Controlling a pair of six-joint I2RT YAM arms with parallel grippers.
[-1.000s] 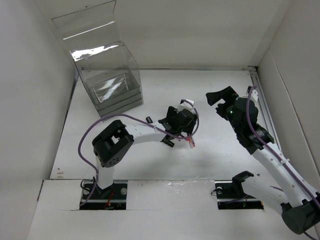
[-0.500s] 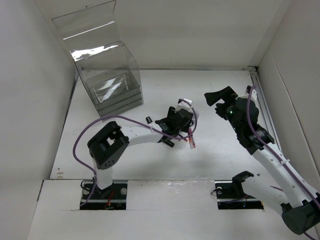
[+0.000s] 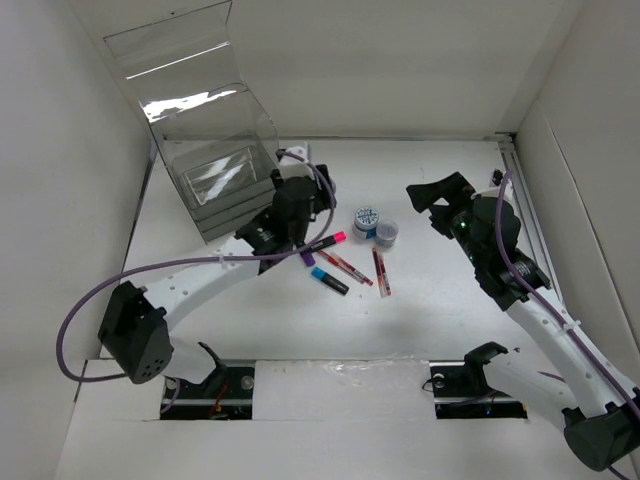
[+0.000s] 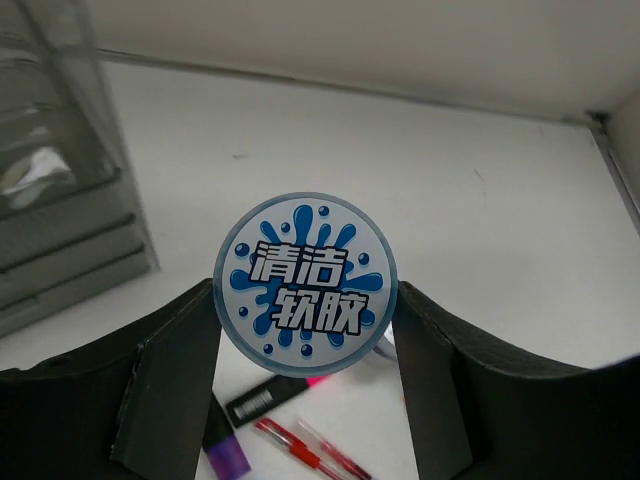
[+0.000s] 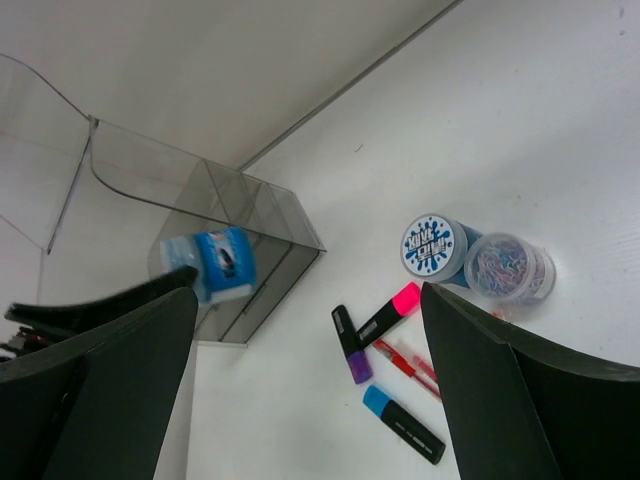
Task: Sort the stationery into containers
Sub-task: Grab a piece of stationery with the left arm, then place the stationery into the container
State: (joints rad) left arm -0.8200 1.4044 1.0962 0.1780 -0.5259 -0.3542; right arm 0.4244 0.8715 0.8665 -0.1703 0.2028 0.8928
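The job looks barely begun: the left gripper [image 4: 305,300] grips one gel tub by the box [image 3: 215,170], the right gripper [image 3: 440,203] hangs wide and empty, and the markers [image 3: 325,240], pens [image 3: 345,267] and other gel tub lie on the surface [image 3: 440,290].

Gel tub: sides hidden by left fingers [image 4: 170,390]; blurred in right wrist view.
Markers [image 4: 262,400], pens [image 4: 300,456]: partly behind gel tub, cut off by lower edge of left wrist view.
Organizer [image 4: 60,200]: cut off at left edge there.
Clear tub [image 5: 510,268]: contents too small to tell.

Blue-white splash-printed gel tub, pink-capped black marker [image 5: 388,313].
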